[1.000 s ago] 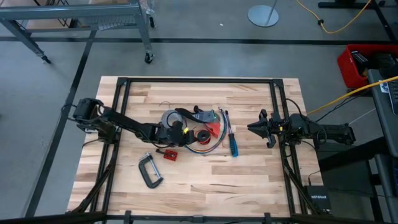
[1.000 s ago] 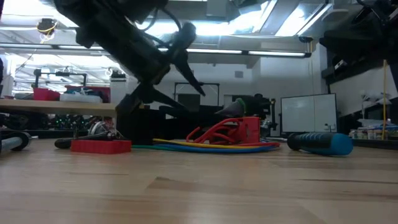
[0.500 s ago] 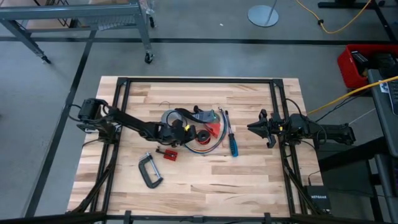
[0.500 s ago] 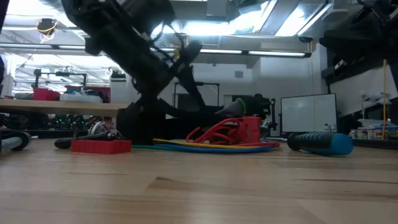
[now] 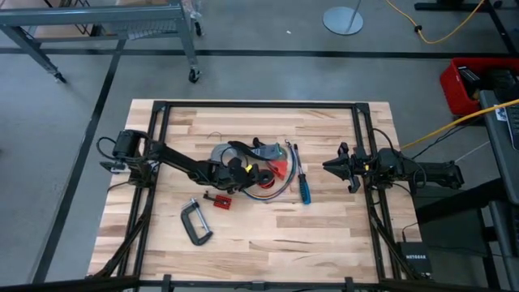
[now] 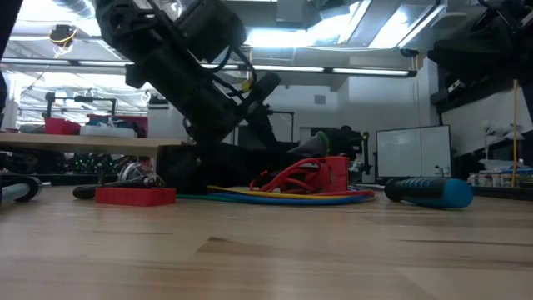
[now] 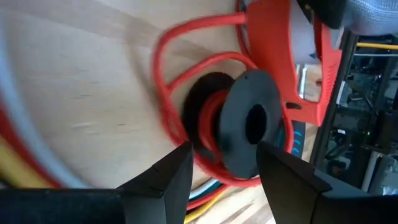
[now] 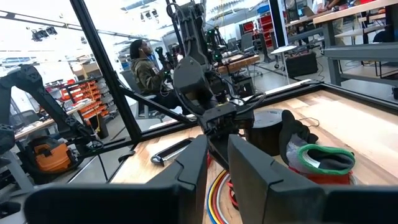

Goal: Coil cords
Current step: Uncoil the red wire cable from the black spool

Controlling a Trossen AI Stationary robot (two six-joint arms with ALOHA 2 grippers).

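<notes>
A black spool (image 5: 263,176) wound with thin red wire (image 7: 165,106) lies at the table's middle, and loose red loops spill around it. A flat coil of yellow, blue, red and green cords (image 5: 261,193) lies on the wood beside it and also shows in the low view (image 6: 283,197). My left gripper (image 5: 246,172) is open and low over the table. In its wrist view the gripper (image 7: 222,158) has one fingertip on either side of the spool's near flange (image 7: 245,121); no touch shows. My right gripper (image 5: 327,167) waits to the right, its fingers a narrow gap apart (image 8: 217,162), and is empty.
A grey tape roll (image 5: 217,154) lies behind my left gripper. A red plastic piece (image 5: 280,168) and a blue-handled screwdriver (image 5: 303,188) lie right of the spool. A small red block (image 5: 220,200) and a C-clamp (image 5: 195,223) lie nearer the front. A black frame borders the table.
My left gripper has tipped down lower over the table. The cords and the spool have stayed where they were.
</notes>
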